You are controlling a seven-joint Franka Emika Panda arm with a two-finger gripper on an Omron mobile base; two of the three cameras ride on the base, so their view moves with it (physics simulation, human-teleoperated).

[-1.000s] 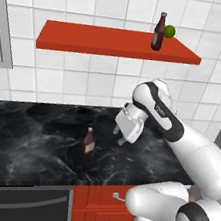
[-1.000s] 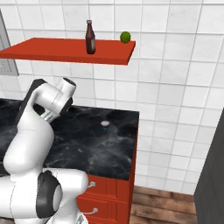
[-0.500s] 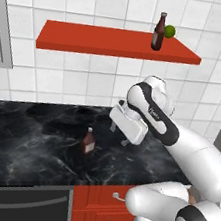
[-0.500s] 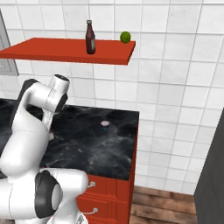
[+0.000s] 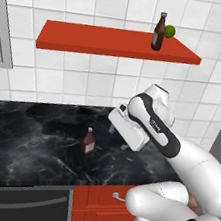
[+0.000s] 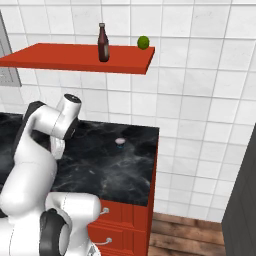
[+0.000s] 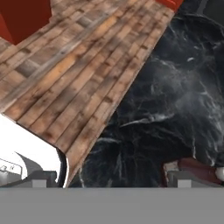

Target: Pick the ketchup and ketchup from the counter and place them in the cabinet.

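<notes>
**Turned toward the counter bottle, jaws wide, nothing held**

Compared with a second ago, rolled the gripper point(image 5: 119, 137) over and brought it slightly lower and closer to the bottle on the counter point(image 5: 88, 142); no change for both bottles. Hangs above the counter point(image 5: 27, 140), just to the right of that bottle in the left base view, without touching it. Jaws spread fully apart, with nothing between them.

Stands upright on the black worktop, this first bottle, well away from the front edge. In the hand view, seen only partly at the lower right, beside one fingertip point(image 7: 188, 178), over the veined black surface; also a wooden floor point(image 7: 78, 65) past the counter edge.

Already up on the red shelf point(image 5: 93, 41): the second bottle point(image 5: 159, 31), upright near the right end, with a green ball point(image 5: 169, 31) just beside it, toward the tiled wall point(image 5: 86, 83). From the right base view, a clear gap between the two. Below the worktop, red drawers point(image 5: 103, 202) with silver handles.
</notes>
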